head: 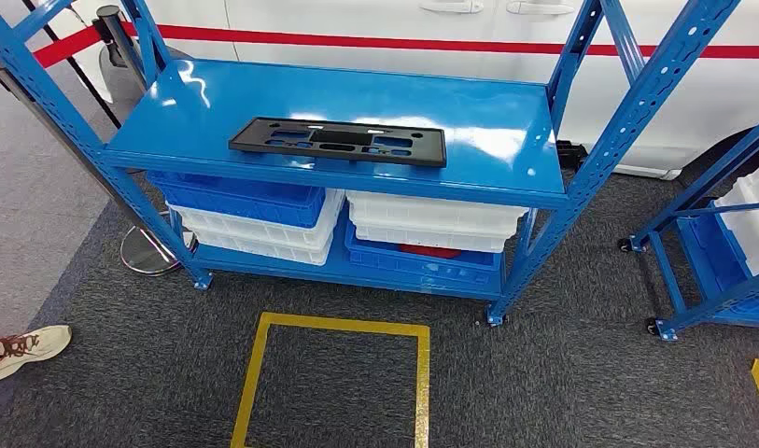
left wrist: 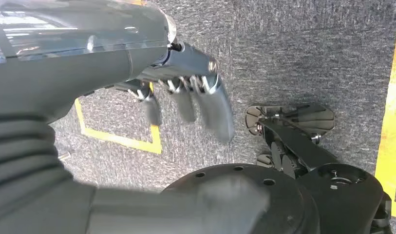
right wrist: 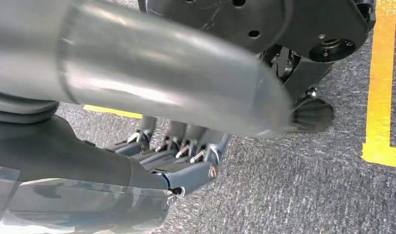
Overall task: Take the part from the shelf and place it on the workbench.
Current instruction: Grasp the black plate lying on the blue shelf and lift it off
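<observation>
Approach is the step in hand: both the left hand (left wrist: 186, 92) and right hand (right wrist: 181, 151) hang empty, fingers loosely apart, well short of the flat black perforated plastic part (head: 338, 142) on the blue metal shelf (head: 506, 121), so reaching comes next.

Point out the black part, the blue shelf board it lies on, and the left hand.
black part (head: 338, 142), head view, middle of the flat panel.
blue shelf board (head: 487, 112), head view, bare surface right of the part.
left hand (left wrist: 186, 80), left wrist view, knuckle area.
</observation>
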